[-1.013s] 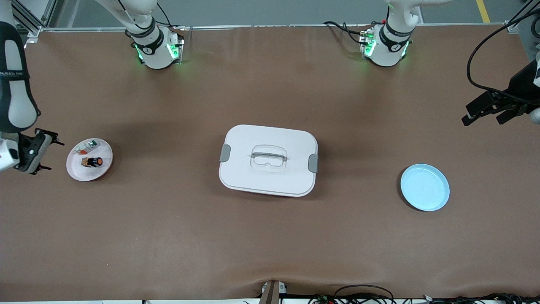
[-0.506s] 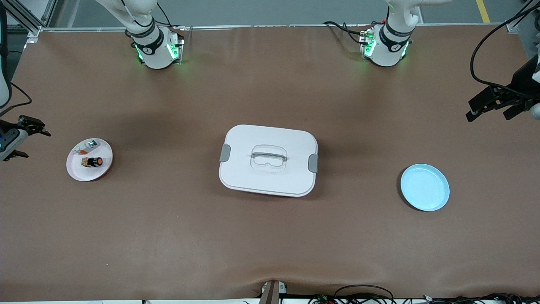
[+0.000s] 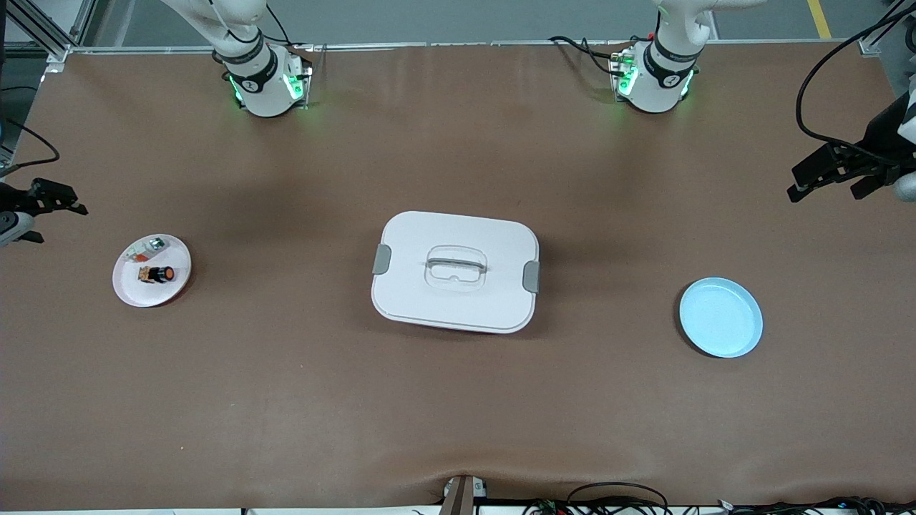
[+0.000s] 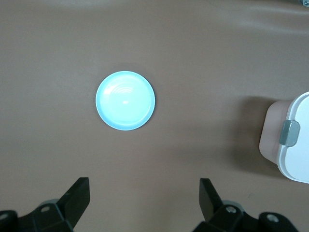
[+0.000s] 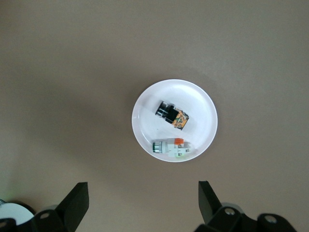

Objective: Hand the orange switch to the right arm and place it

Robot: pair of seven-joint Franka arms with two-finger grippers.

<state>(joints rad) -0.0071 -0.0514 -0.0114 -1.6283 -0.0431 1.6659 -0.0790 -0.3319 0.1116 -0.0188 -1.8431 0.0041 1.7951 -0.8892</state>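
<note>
While the black-and-orange switch (image 3: 157, 274) lies unmoved, the right pincer (image 3: 61, 201) has risen.

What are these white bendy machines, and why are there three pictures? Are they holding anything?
They are two robot arms bolted to a brown table. Each ends in a gripper, a hand with two black fingers. One picture looks down from a high camera facing the robots. The other two come from small cameras on the arms' wrists, so you see the black fingers poking in at the edge.

The left gripper hangs open above the left arm's end of the table, looking down at an empty blue plate. The right gripper hangs open at the right arm's end, looking down at a white plate. On that plate lie the black-and-orange switch and a small white-and-clear piece. In the middle sits a white box with its lid on. Neither gripper holds anything.
</note>
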